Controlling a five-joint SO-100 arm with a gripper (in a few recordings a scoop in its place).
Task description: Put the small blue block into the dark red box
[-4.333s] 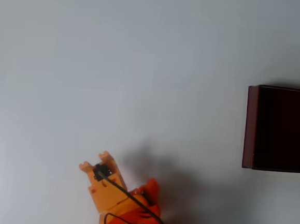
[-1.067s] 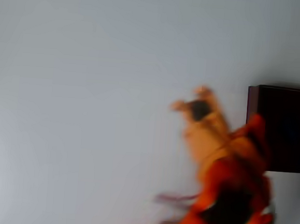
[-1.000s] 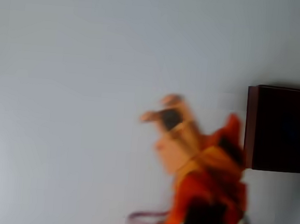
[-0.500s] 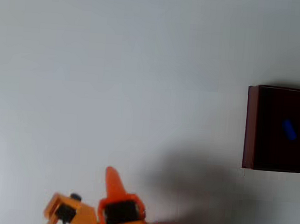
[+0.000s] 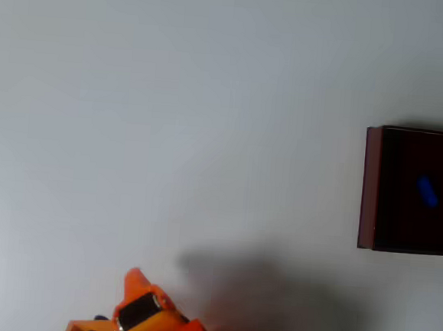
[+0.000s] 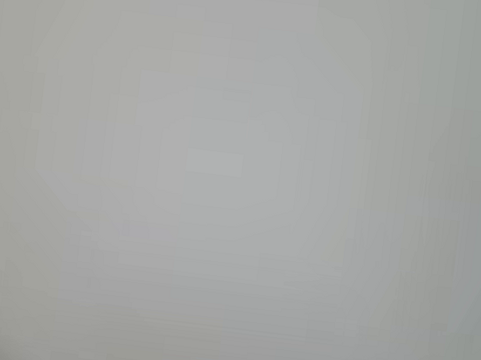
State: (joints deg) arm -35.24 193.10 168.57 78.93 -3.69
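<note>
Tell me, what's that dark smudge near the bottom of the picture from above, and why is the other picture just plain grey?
Overhead view: the smudge is a soft shadow on the white table, beside the orange arm; the blue block reads clearly inside the dark red box, whose interior is nearly black. Wrist view: an even, featureless grey, nothing sharp.

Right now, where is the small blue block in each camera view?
Overhead view: the small blue block lies inside the dark red box, at the right edge.
Wrist view: not in it, just blank pale surface.
Shared landmark: the pale table surface.
</note>
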